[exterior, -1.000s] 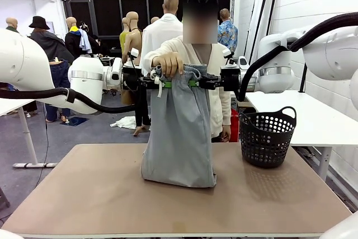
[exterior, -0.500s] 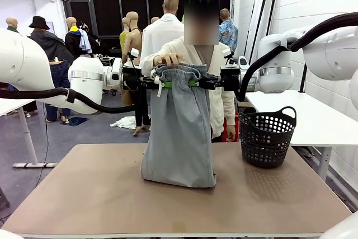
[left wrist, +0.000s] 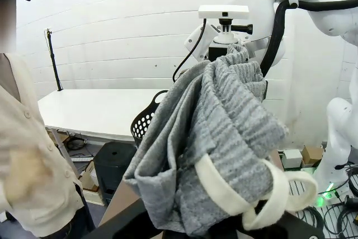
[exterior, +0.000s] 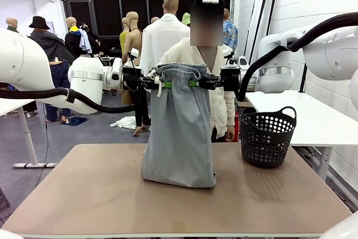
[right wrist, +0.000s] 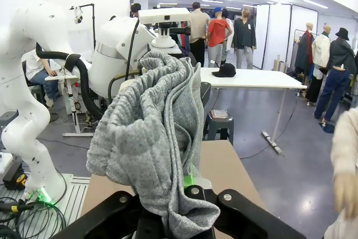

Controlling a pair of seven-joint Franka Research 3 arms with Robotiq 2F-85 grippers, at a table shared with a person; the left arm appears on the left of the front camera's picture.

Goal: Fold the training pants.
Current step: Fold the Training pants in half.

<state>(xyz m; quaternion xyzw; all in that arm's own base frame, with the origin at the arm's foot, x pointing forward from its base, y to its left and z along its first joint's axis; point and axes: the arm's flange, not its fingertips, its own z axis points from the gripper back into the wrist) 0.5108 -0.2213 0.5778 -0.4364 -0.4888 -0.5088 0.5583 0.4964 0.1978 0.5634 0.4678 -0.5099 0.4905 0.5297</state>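
Note:
The light grey training pants hang by their gathered waistband above the brown table, and their lower end rests bunched on the tabletop. My left gripper is shut on the waistband's left end, where the white drawstring dangles. My right gripper is shut on the waistband's right end. In the left wrist view the grey fabric and the white drawstring bulge up from between my fingers. The right wrist view has the waistband bunched over my closed jaws.
A person in a cream cardigan stands just behind the pants at the table's far side, arms down. A black perforated basket sits on the table's right rear. A white table stands at the right.
The person's hand, which gripped the waistband's top a second ago, has let go and dropped away. The pants and both grippers have stayed in place.

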